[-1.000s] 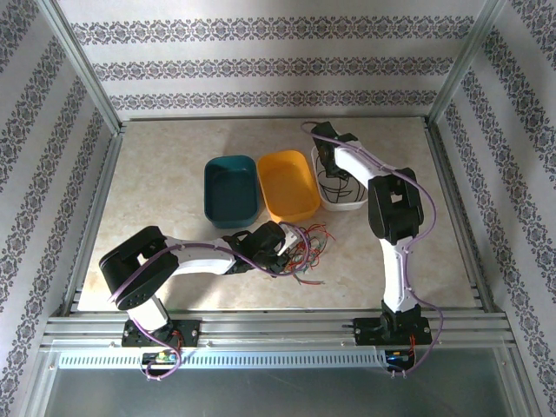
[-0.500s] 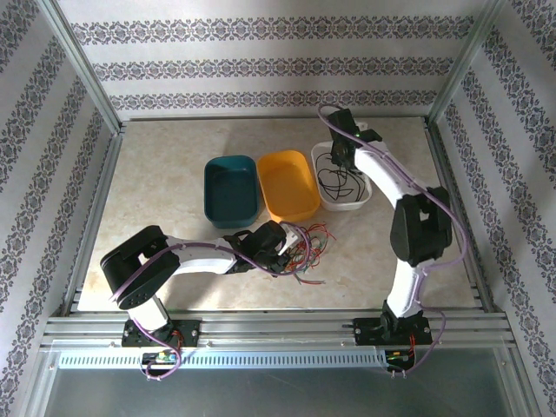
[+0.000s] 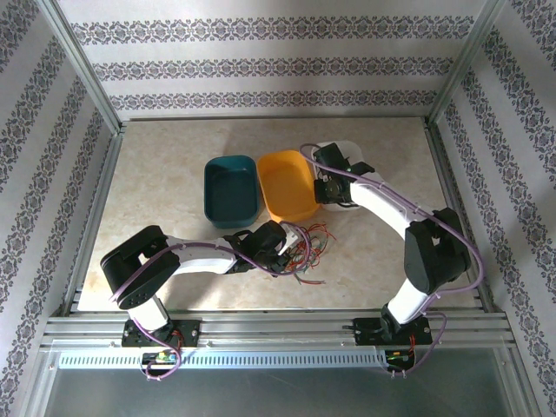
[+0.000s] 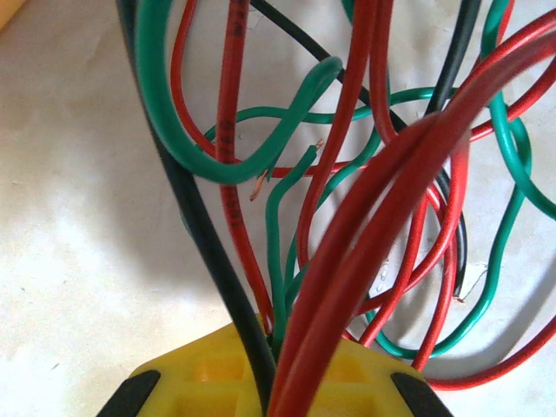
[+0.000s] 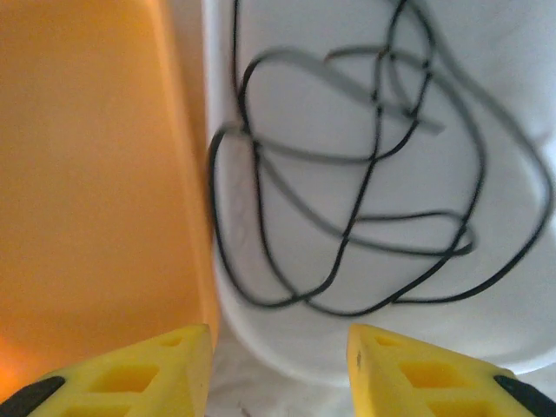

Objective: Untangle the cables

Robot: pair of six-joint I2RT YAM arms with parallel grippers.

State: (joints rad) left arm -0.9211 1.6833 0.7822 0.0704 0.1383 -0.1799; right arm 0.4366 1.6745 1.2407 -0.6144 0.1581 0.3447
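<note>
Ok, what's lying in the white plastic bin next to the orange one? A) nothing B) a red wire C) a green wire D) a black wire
D: the right wrist view shows a thin black wire looped in loose coils on the floor of the white plastic bin, next to the orange plastic bin.

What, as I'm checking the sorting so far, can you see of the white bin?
The white bin looks like smooth, glossy plastic with rounded walls and corners, and it sits upright with its top open. Its left wall lies against the orange bin, apparently touching it. Inside lies black cable in loose, overlapping loops; nothing else shows in it. The right gripper hovers open above its near wall, apart from it.
</note>
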